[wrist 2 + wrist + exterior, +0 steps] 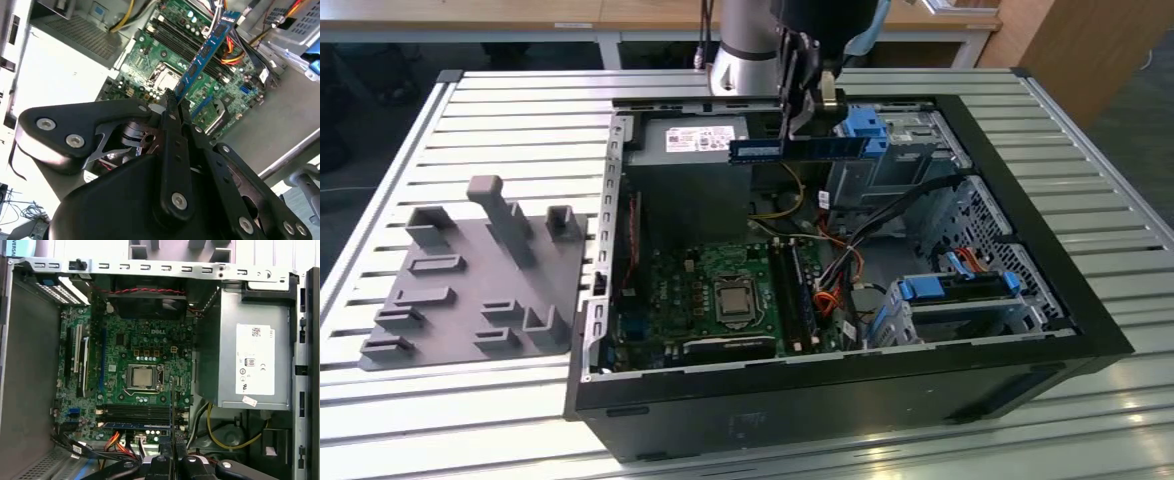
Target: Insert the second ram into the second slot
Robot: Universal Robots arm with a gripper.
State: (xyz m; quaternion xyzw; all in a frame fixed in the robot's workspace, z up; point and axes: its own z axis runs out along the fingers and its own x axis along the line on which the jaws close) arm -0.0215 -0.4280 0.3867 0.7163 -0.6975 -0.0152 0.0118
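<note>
The second ram (795,148) is a dark blue stick that hangs level high over the open computer case (1067,300), near its middle. My gripper (803,135) is shut on its upper edge near the middle. In the second wrist view the ram (207,47) juts out from the fingertips (172,100) towards the motherboard. In the first wrist view the ram (171,405) is edge-on, a thin line crossing the black memory slots (135,415). A blue strip (132,425) lies along one slot. In the exterior view the slots (797,290) are far below the ram.
The CPU socket (734,298) sits beside the slots. A grey power supply (700,140) fills the case's far corner, to one side of the ram. Bright blue drive brackets (867,125) and orange and black cables (834,290) crowd the exterior view's right. A grey fixture plate (467,280) lies on the slatted table.
</note>
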